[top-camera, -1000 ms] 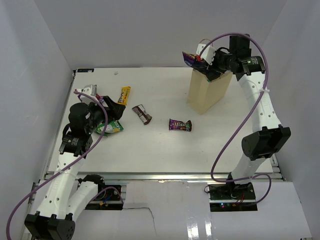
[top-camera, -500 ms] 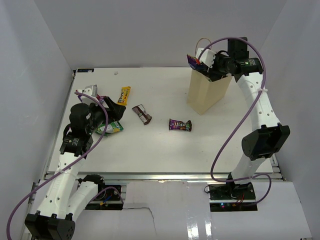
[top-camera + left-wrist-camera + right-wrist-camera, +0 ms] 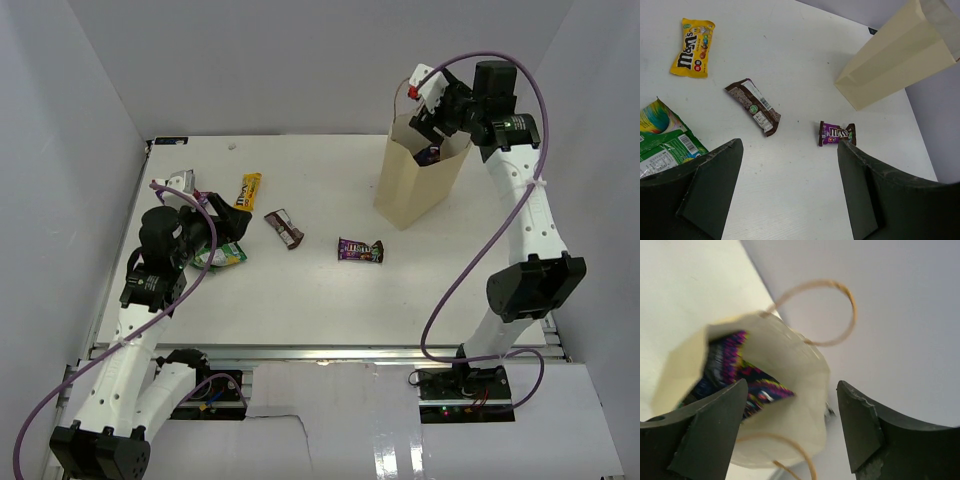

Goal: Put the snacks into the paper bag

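Top external view, near to far: by the left edge of the white desk [image 3: 300, 300] the left gripper [image 3: 203, 228] hovers wide and empty high above the green-white foil pouch [image 3: 224, 255]. A shallow pinch there could nudge the slick pouch toward that edge instead of lifting it. In the middle lie the small purple packet [image 3: 360, 250], the brown wrapped bar [image 3: 284, 228] and, farther, the yellow candy packet [image 3: 249, 188], well apart, with bare room around each for a straight descent. Near the far right corner stands the tall tan paper bag [image 3: 413, 190], upright. The right gripper [image 3: 436, 118] is spread wide and empty above its mouth, and the dark blue patterned bag [image 3: 735, 372] lies inside. Likely trouble: a finger catching one of the thin loop handles [image 3: 816, 310] while leaving would tip the light bag, and the white walls [image 3: 590, 150] crowd that arm
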`<state>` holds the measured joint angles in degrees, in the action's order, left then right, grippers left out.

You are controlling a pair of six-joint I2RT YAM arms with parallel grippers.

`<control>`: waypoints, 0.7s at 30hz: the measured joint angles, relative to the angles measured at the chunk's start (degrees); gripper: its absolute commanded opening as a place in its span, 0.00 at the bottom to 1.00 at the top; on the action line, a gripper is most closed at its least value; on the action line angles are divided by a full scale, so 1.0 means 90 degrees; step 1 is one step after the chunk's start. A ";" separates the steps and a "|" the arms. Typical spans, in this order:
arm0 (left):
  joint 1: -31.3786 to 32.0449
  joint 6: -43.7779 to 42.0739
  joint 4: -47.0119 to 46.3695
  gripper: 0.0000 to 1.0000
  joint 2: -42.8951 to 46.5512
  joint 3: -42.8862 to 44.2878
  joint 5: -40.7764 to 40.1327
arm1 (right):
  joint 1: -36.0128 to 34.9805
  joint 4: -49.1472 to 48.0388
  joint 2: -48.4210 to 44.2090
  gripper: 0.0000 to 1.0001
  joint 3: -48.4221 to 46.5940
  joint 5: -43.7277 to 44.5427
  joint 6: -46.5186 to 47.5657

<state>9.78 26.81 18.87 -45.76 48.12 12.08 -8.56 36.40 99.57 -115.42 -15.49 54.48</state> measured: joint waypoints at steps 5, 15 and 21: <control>0.0000 0.0095 0.0066 0.88 -0.0131 0.0000 -0.0092 | -0.0124 0.0826 -0.0430 0.65 0.0223 -0.2249 0.0119; -0.0002 0.1061 0.0957 0.89 -0.0690 -0.0119 -0.0886 | -0.2773 0.0189 -0.0216 0.90 0.4425 -0.1166 -0.2212; -0.0002 0.1666 0.1387 0.90 -0.0673 -0.0520 -0.1234 | -0.2803 -0.0566 -0.0053 0.91 0.5100 0.0202 -0.1562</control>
<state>9.76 41.80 31.35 -51.81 43.44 0.97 -33.78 31.31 99.09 -69.52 -13.67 40.42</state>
